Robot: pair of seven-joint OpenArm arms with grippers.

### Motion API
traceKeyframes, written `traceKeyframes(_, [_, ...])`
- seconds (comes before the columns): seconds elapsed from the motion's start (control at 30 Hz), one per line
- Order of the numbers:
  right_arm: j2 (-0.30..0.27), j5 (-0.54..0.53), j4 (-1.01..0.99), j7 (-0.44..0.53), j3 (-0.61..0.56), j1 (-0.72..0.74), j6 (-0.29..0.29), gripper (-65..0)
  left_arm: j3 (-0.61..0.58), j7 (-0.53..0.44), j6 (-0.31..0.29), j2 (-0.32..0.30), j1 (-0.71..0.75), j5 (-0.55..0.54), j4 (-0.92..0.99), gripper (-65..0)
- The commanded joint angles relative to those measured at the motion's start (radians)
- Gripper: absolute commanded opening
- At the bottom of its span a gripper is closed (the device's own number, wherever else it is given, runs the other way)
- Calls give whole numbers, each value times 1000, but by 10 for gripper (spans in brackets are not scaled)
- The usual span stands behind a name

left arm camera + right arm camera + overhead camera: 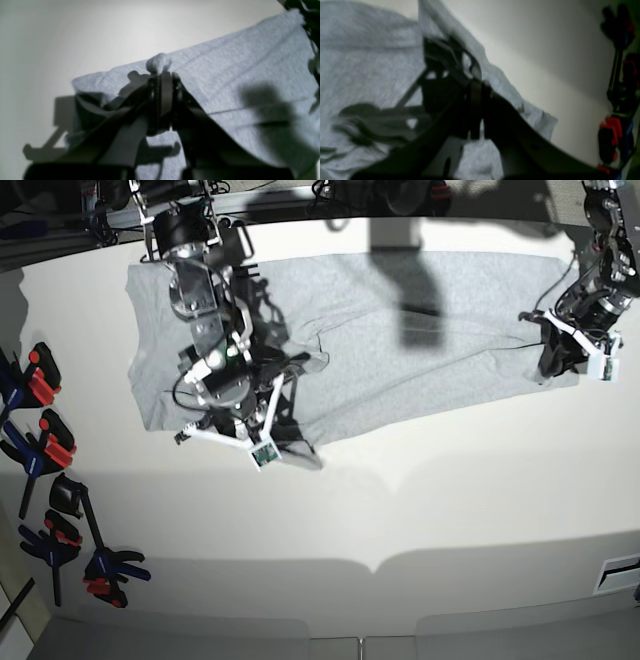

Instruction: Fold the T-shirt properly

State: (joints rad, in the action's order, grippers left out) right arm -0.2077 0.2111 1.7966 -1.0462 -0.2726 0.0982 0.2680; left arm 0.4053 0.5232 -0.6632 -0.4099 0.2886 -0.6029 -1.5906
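Note:
The light grey T-shirt [400, 350] lies spread across the far part of the white table [420, 510], plain side up; no lettering shows. My left gripper [548, 356] is at the shirt's right end in the base view. In the left wrist view it [161, 75] is shut on a small bunch of the shirt's edge [250, 75]. My right gripper [298, 448] is at the shirt's front edge, left of middle. In the right wrist view it [475, 86] is shut on a raised fold of the shirt [370, 62], and the cloth is at its fingertips.
Several black, red and blue spring clamps [45, 445] lie along the table's left edge, and some show in the right wrist view [615, 130]. Cables and stands line the far edge. The table's front edge runs along the bottom of the base view.

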Motion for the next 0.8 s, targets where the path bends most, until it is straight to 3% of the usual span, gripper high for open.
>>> traceKeyframes(0.0, [-3,32,51,11,5,-10,-7,-650,7,-27,-34,-17,-6,-23,-18,-650])
traceKeyframes(0.1, [-3,98,145,6,6,-93,-8,-650,7,-27,-35,-17,-5,-23,-18,-650])
traceKeyframes(0.27, [-3,105,299,6,58,-260,-8,-650,7,-27,-35,-17,-5,-26,-18,-650])
traceKeyframes(0.53, [-3,103,468,29,262,-481,-8,-650,7,-22,-35,-18,-6,-25,-18,-650])
traceKeyframes(0.77, [-3,92,488,54,397,-574,-6,-650,7,-23,-35,-18,-6,-26,-18,-650])
